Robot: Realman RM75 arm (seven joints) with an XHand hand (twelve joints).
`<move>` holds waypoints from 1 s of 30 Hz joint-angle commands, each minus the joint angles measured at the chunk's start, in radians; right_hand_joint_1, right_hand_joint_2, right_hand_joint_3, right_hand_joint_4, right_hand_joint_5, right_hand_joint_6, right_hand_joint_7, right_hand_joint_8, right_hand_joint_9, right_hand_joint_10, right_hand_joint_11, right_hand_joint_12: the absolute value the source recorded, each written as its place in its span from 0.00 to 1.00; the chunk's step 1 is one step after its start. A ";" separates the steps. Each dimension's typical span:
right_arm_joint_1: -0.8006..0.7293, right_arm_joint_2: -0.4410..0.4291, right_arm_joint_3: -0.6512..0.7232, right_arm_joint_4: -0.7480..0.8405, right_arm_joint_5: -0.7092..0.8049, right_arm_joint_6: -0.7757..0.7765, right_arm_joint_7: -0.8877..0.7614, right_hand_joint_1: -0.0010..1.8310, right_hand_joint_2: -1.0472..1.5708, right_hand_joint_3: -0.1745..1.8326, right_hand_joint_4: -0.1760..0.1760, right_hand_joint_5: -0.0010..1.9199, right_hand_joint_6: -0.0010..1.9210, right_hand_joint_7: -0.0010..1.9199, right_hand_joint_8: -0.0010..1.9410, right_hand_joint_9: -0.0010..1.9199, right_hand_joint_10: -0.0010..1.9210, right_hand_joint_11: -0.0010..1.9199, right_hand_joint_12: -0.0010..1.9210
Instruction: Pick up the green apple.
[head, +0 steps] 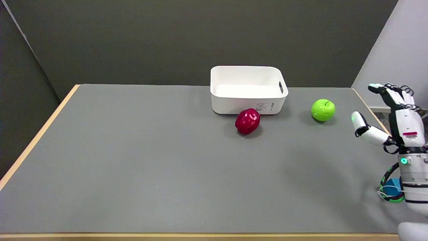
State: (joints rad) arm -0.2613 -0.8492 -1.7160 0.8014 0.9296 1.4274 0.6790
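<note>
Your right hand [393,117] is up over the table's [133,167] right edge, fingers spread, holding nothing. Landmark: white bin [247,89] at the far side. Green apple [323,109] sits on the table right of the bin, near your hand, not touched. Red apple [247,121] lies just in front of the bin.
</note>
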 commanded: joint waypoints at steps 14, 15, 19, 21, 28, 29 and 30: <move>0.389 -0.007 -0.001 -0.122 -0.123 -0.625 -0.051 0.29 0.64 0.56 0.41 0.12 0.26 0.10 0.22 0.00 0.24 0.00 0.33; 0.398 -0.006 -0.005 -0.123 -0.130 -0.636 -0.051 0.29 0.64 0.56 0.41 0.12 0.26 0.10 0.22 0.00 0.24 0.00 0.33; 0.439 -0.003 -0.014 -0.108 -0.199 -0.710 -0.051 0.29 0.63 0.56 0.41 0.12 0.26 0.10 0.22 0.00 0.27 0.00 0.39; 0.450 -0.003 -0.019 -0.099 -0.230 -0.753 -0.051 0.29 0.63 0.56 0.41 0.12 0.26 0.10 0.22 0.00 0.29 0.00 0.41; 0.481 -0.026 -0.044 -0.094 -0.282 -0.820 -0.051 0.29 0.65 0.50 0.41 0.13 0.23 0.12 0.18 0.00 0.34 0.00 0.44; 0.481 -0.029 -0.045 -0.094 -0.282 -0.821 -0.051 0.29 0.65 0.50 0.41 0.13 0.23 0.12 0.18 0.00 0.34 0.00 0.44; 0.481 -0.031 -0.045 -0.094 -0.282 -0.821 -0.051 0.29 0.65 0.50 0.40 0.13 0.23 0.12 0.18 0.00 0.34 0.00 0.44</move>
State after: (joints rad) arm 0.0992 -0.8495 -1.7238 0.7121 0.7598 0.8078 0.6412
